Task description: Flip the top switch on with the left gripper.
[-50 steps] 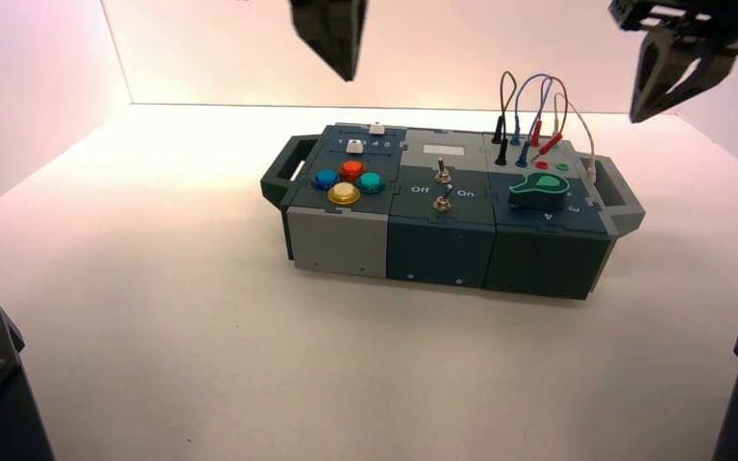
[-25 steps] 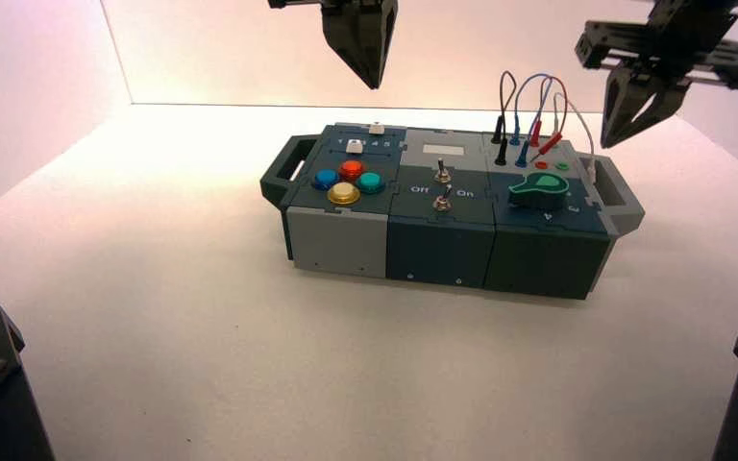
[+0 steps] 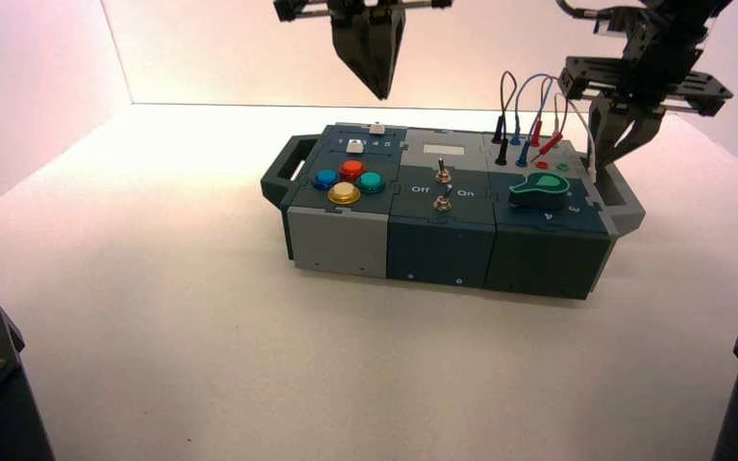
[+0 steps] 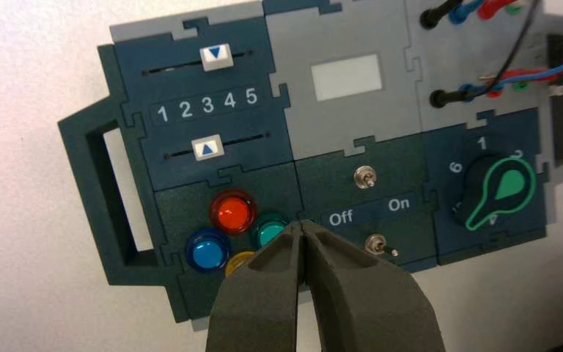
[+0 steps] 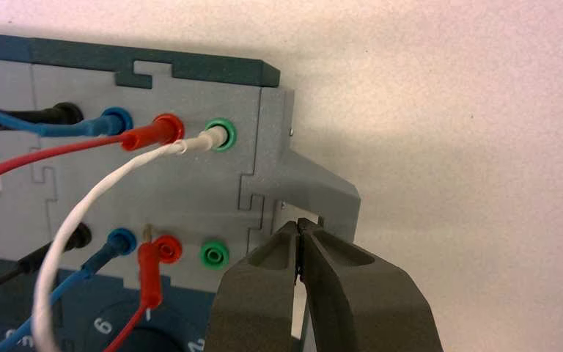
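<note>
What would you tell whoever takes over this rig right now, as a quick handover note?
Left pincer: shut and empty, above the box's colored buttons, off the switches.
Right pincer: shut and empty, down in the opening of the box's right-hand handle.
Top switch: upper of two metal toggles, mid-box, above the Off/On lettering; the lower toggle isn't part of the job.
Done: nothing confirmed; I can't tell which way the top switch leans.
Left: bring the left pincer to the top switch and flip it toward On.
</note>
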